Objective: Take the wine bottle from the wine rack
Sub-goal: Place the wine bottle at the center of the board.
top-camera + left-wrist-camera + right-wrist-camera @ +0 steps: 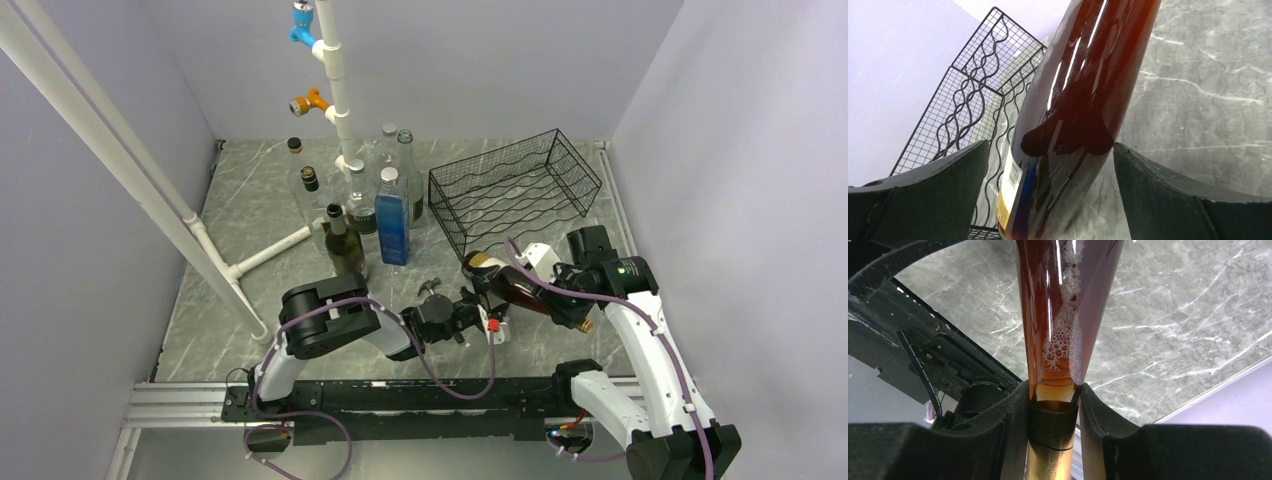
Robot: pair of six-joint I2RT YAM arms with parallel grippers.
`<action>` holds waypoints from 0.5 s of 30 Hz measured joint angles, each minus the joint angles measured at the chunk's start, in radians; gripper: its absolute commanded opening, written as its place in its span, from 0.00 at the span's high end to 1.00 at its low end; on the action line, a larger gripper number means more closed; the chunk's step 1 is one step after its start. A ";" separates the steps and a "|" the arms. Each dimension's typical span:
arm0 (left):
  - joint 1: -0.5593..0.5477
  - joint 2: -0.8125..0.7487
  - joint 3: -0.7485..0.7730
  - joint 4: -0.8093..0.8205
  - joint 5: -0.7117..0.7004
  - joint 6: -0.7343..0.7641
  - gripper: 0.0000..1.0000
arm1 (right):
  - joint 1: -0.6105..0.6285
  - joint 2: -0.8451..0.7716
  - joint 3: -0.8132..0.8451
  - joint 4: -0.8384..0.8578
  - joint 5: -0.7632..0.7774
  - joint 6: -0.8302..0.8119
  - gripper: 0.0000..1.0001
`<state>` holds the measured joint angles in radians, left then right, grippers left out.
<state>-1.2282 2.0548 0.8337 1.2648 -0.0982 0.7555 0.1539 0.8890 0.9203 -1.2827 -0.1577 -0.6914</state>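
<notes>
R jaws clamped on wine bottle point(1083, 90) neck, L jaws spread wide around its body, label point(1010, 184) illegible

Amber wine bottle point(1073, 100) aloft, near-horizontal, just beside black wire-mesh wine rack point(515, 190).

Top view: the right gripper point(566, 312) grips the brown wine bottle point(512, 284) by its neck, aslant over the table point(250, 300) just before the black wire wine rack point(520, 185), the left gripper point(487, 325) beside the bottle's body, standing bottles point(392, 225) left of the rack.
</notes>
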 measured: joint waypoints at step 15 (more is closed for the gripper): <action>0.058 0.034 0.053 -0.021 0.180 -0.048 0.00 | 0.000 0.043 0.041 -0.025 -0.032 -0.001 1.00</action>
<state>-1.1698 2.0884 0.8871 1.2438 0.0822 0.7078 0.1539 0.9325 0.9615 -1.3079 -0.1902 -0.6926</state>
